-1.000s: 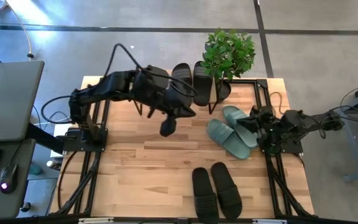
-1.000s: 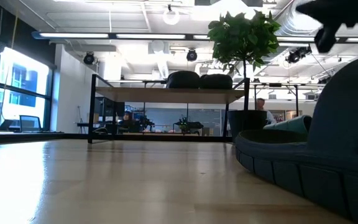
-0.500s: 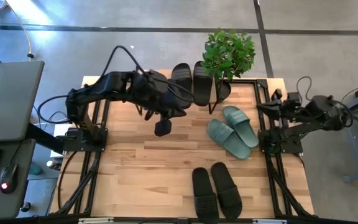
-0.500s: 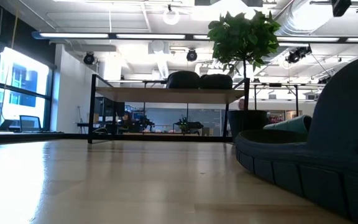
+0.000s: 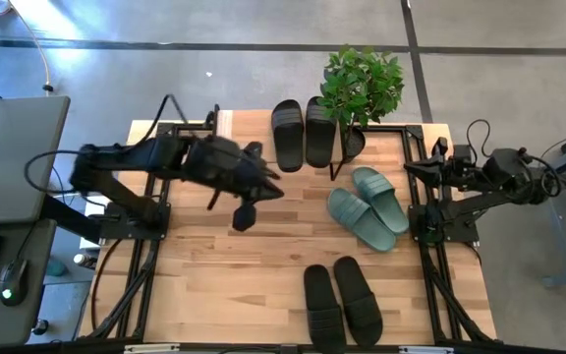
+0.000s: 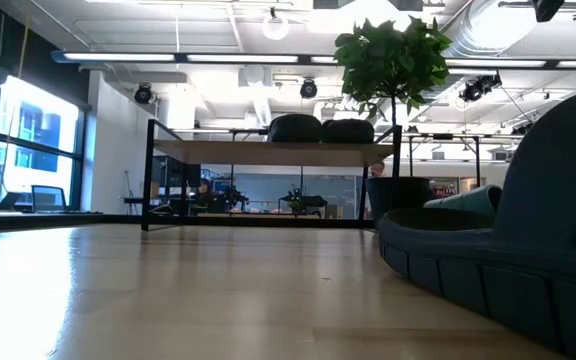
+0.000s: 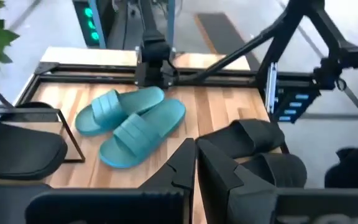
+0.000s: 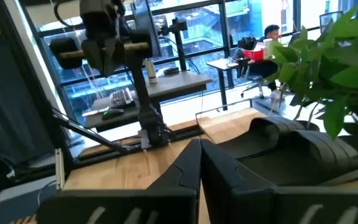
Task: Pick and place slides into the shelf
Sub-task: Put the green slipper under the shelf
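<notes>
One black pair of slides (image 5: 303, 133) lies on top of the shelf (image 6: 268, 151) at the table's far side, beside a potted plant (image 5: 362, 84). A green pair (image 5: 367, 206) lies flat on the table right of centre, and another black pair (image 5: 342, 300) lies by the near edge. My left gripper (image 5: 244, 214) hangs shut and empty over the table's middle, left of the green pair (image 7: 132, 121). My right gripper (image 5: 411, 169) stands shut and empty at the right edge, level, facing the shelf's black slides (image 8: 297, 146).
The plant's leaves (image 8: 334, 68) overhang the shelf's right end. Black arm frames run along the table's left (image 5: 150, 216) and right (image 5: 425, 231) sides. Bare wood lies between my left gripper and the near black pair. A person sits in the room far behind the table (image 8: 269, 34).
My left gripper has drawn back from the shelf toward the table's left and near side, sinking a little, still shut. My right gripper has risen from beside the green slides and pulled back to the right edge, turning level. The slides have kept their places.
</notes>
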`<state>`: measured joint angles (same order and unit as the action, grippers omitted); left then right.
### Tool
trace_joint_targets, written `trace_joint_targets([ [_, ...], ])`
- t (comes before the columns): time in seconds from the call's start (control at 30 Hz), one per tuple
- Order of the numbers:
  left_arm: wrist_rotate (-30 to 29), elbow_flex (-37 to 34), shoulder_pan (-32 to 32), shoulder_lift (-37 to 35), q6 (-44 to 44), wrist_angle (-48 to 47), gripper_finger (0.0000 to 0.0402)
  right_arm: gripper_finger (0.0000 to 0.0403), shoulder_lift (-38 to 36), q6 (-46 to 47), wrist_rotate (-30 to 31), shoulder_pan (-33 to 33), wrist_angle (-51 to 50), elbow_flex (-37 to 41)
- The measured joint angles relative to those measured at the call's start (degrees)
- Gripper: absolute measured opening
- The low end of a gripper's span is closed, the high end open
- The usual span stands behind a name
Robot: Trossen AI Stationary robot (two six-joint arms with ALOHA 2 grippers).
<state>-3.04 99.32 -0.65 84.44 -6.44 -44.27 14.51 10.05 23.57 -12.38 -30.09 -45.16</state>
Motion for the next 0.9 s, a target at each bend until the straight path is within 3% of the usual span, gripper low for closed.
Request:
trace_joint_targets([
  [0.17,-2.8,-14.22,-0.11,-8.16,-6.28,7.89,0.0007,0.0003,1.35,-1.17,-0.02,-0.02,-2.53,-3.6],
  [0.33,-2.41,-22.75,0.05,-13.39,-11.34,14.19,0.0007,0.003,5.03,-6.16,-0.07,-0.01,-8.86,-10.01],
  [0.63,-4.92,-23.76,3.36,-17.17,-10.51,13.93,0.0007,0.0117,20.29,-11.96,2.97,0.0,-29.87,-24.23],
  [0.9,-14.04,-23.77,6.27,-20.81,-11.35,12.41,0.0007,0.0113,35.24,-14.76,4.84,-0.02,-42.78,-23.53],
])
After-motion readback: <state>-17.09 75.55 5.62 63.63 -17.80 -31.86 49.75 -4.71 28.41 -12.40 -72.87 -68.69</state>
